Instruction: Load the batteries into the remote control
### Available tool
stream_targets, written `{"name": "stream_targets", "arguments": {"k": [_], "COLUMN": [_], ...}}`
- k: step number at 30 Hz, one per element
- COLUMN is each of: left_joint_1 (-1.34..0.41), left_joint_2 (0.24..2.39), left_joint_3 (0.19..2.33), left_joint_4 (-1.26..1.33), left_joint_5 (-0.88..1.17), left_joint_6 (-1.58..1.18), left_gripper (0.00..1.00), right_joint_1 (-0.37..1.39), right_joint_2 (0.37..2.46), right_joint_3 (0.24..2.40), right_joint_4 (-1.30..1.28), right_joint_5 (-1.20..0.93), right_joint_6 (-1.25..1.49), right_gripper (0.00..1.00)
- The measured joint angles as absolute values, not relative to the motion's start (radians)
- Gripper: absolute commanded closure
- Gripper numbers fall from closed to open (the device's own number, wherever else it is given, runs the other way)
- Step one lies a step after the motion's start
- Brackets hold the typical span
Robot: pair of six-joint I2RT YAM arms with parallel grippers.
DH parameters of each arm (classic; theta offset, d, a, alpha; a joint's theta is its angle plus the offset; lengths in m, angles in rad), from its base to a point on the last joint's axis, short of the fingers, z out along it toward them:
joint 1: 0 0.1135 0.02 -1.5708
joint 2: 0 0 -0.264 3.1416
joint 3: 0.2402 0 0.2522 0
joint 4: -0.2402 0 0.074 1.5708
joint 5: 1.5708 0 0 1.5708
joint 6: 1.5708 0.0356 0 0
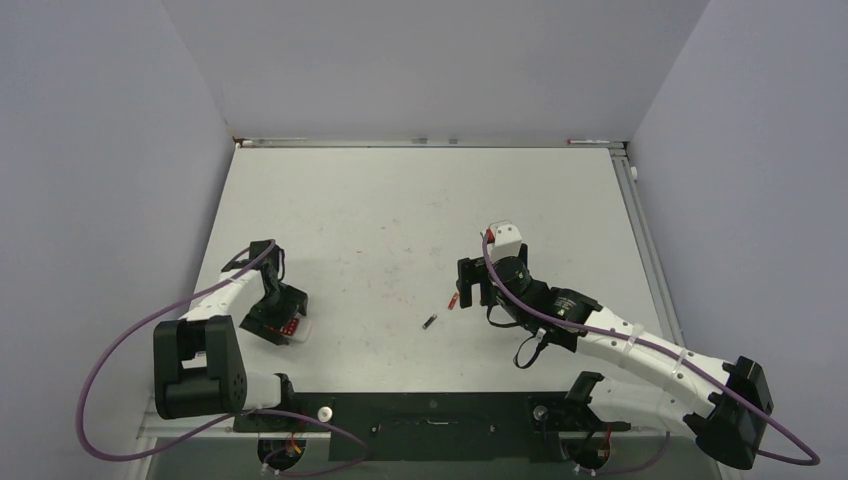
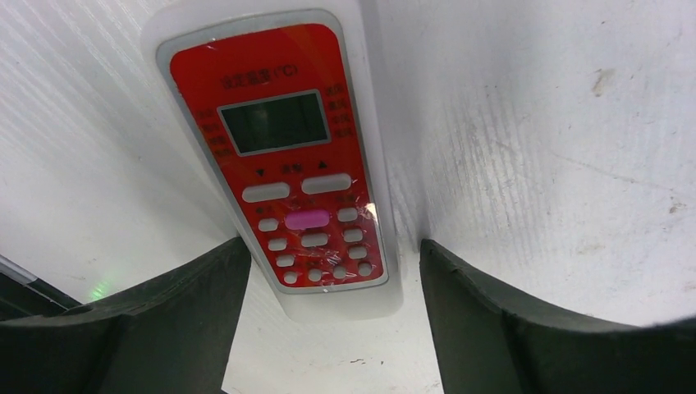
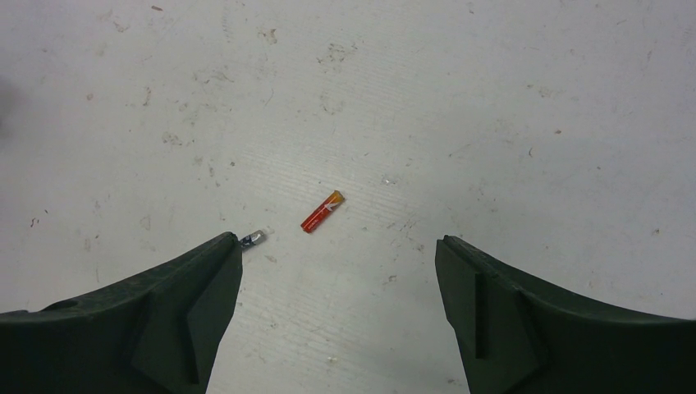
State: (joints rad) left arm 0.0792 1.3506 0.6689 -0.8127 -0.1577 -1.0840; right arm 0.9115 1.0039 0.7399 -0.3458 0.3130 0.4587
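Left gripper (image 2: 328, 254) stood with jaws apart on either side of the remote control (image 2: 279, 148), gripping nothing, probably ready to steady it. Well right of the remote control, the right gripper (image 3: 336, 246) hung wide open and empty above the red battery (image 3: 322, 212), with the dark battery (image 3: 253, 239) beside it.

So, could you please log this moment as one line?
left gripper open astride remote control, face up | right gripper open above red battery | dark battery lying nearby

A lab test cell — plain lilac walls (image 1: 100, 150) boxing in a scuffed white table (image 1: 400, 220).
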Motion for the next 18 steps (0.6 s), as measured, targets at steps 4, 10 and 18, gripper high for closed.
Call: {"name": "stream_targets", "arguments": {"k": [4, 10, 18], "left_joint_1": [0.084, 0.086, 0.086], "left_joint_2": [1.351, 1.349, 1.349], "left_joint_3": [0.668, 0.666, 0.665], "left_joint_4": [-0.813, -0.812, -0.804], "left_joint_5": [-0.151, -0.146, -0.132], "left_joint_6": [-1.075, -1.053, -0.990], "left_gripper": [0.42, 0.63, 1.00], "right_joint_1": [0.912, 0.912, 0.912], "right_joint_2": [1.002, 0.973, 0.958], "right_joint_3": [0.740, 0.736, 0.735], "right_joint_4": [-0.347, -0.353, -0.354], "right_joint_5": [0.310, 0.308, 0.307], "right_joint_6": [0.460, 0.466, 0.477], "right_gripper": [0.13, 0.13, 0.13]}}
